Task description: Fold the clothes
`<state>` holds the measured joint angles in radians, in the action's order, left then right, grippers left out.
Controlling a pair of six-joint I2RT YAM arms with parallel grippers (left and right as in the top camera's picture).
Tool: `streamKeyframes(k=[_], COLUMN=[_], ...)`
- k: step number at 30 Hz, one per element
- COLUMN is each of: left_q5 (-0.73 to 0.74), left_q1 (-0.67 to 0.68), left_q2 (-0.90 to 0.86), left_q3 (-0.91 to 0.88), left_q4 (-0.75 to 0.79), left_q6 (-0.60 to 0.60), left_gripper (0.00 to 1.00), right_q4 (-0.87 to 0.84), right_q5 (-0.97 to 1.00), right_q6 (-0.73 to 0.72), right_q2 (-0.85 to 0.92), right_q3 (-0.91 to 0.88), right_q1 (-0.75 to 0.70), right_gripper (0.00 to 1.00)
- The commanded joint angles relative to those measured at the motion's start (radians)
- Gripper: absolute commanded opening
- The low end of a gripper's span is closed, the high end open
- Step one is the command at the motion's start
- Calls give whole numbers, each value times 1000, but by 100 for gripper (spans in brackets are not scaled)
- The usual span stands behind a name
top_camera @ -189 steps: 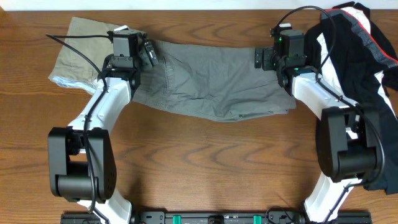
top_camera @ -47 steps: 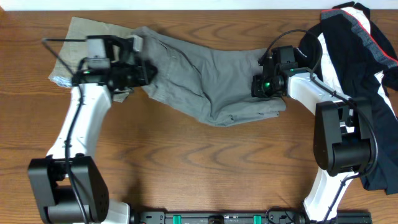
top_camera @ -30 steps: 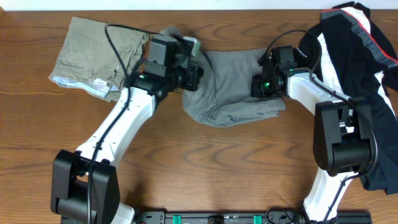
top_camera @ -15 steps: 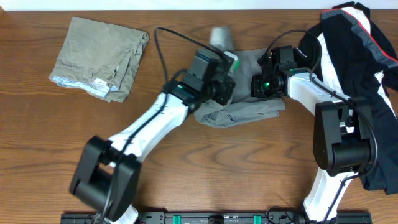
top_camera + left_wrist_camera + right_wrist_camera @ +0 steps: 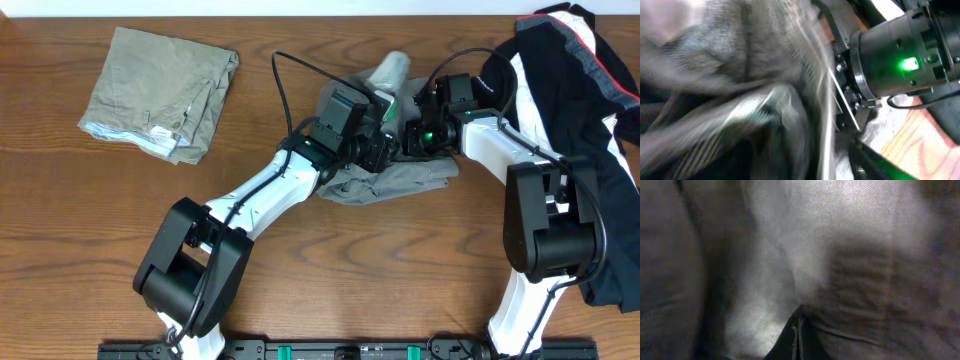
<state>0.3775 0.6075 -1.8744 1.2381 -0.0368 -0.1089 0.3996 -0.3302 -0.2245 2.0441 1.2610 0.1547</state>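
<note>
The grey shorts [image 5: 405,182] lie doubled over in a small heap at centre right, and a blurred flap of them [image 5: 388,70] sticks up behind. My left gripper [image 5: 385,150] has reached across to the heap, right beside my right gripper [image 5: 413,135]. In the left wrist view, blurred grey cloth [image 5: 740,75] covers the jaws. One finger [image 5: 875,165] shows far off to the side, so they stand open. In the right wrist view, my right gripper [image 5: 797,335] is shut on a fold of the grey shorts [image 5: 850,245].
The khaki shorts [image 5: 160,90] lie folded at the back left. The black top with white and red stripes [image 5: 575,80] is heaped at the right edge, under the right arm. Bare wooden table [image 5: 330,270] lies in front.
My left arm has swept rightward across the table, carrying the left end of the shorts over onto the right end. Its jaws have spread apart. The right arm has shifted, come down and shut its jaws.
</note>
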Motion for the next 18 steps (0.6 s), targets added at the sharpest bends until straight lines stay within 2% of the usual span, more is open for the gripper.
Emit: streamKeyframes(k=[1,7,11,14,18], left_q5=[-5,-5,-18,-23,-21], left_q1=[1,1,-2,-2,-15], left_q2=[-8,-8,-8,-6,35], left_q3=[4,4,4,4,10], left_q4=[1,2,2,8,4], left_q6=[-15,-23,-23,-33,-127], left_gripper=[67,70,71,81,98], right_q4=[11,16,44,62,95], right_q5=[-45,-82,-21,-11,-11], right_q6=[-43,-79,-97,-96,-84], right_q2=[13,-183,-357,-445,-496], right_q3=[-14,1,1,1,1], right_q1=[-14,-114,-198,-244,-266], right_gripper=[2,13,18,21,27])
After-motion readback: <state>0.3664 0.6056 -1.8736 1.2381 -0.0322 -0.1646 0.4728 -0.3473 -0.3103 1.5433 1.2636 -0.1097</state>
